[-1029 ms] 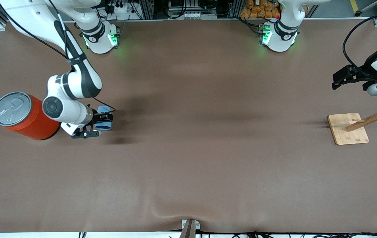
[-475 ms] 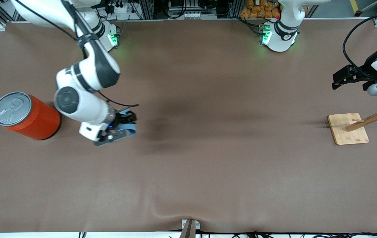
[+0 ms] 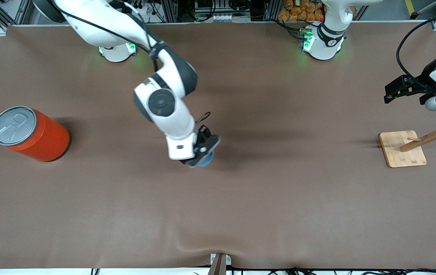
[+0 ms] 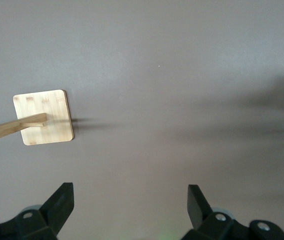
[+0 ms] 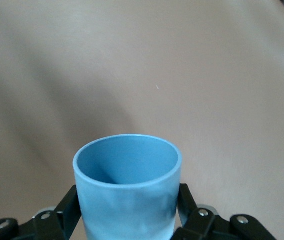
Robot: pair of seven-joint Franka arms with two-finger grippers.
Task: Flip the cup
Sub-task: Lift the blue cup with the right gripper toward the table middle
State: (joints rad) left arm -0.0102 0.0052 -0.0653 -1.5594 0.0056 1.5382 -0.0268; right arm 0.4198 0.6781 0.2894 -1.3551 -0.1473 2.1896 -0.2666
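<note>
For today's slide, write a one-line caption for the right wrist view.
Right pincer shut on the blue cup, its open mouth showing, above the bare brown table.

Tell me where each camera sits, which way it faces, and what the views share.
Front view: high across the table, facing both arms; right tool holds the cup over mid-table.
Left wrist view: on the left arm, looking down past its open tool at the rack.
Right wrist view: on the right arm, looking along its tool into the cup.
Shared: front and left wrist show the rack; front and right wrist, the cup.
</note>
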